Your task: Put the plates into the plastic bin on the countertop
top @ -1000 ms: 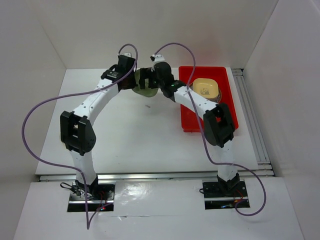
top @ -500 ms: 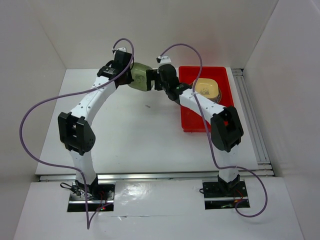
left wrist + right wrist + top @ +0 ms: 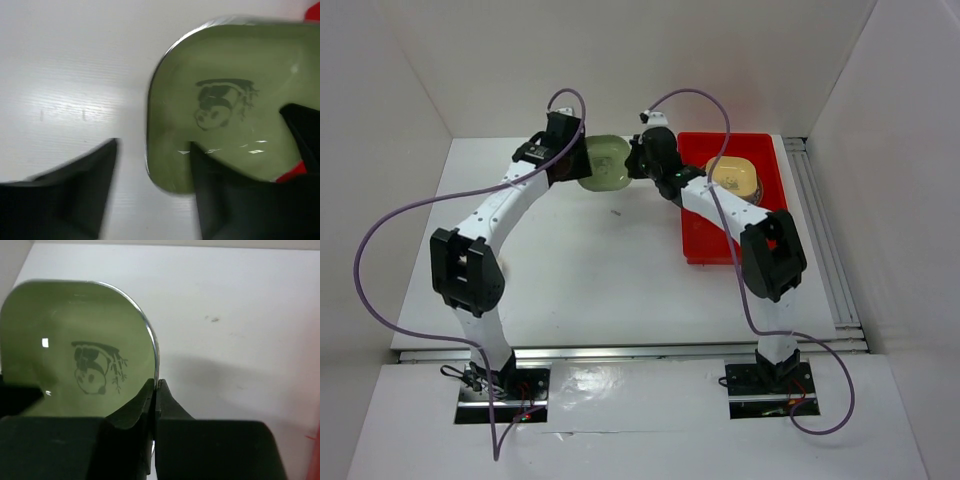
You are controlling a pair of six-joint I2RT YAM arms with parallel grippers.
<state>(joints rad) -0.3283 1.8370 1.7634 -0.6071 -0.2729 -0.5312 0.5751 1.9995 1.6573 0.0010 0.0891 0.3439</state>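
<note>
A green plate [image 3: 605,163] with a panda print hangs above the countertop [image 3: 570,260] between my two grippers. My right gripper [image 3: 156,385] is shut on its rim, one finger inside the plate [image 3: 75,340] and one outside. The left gripper [image 3: 152,150] is open, and a corner of the plate [image 3: 225,100] lies between its spread fingers. From above, the left gripper [image 3: 575,160] is to the left of the plate and the right gripper [image 3: 635,160] to its right. The red plastic bin [image 3: 765,225] lies to the right and holds a stack of plates with a yellow one [image 3: 732,177] on top.
White walls close in the countertop at the back and on both sides. A metal rail [image 3: 820,230] runs along the right edge beside the bin. Purple cables [image 3: 380,250] loop off both arms. A small dark speck [image 3: 617,212] marks the countertop below the plate.
The left gripper has opened and let go of the green plate. The right gripper has shut on the plate's rim. The plate has turned its inside more toward the overhead camera.
</note>
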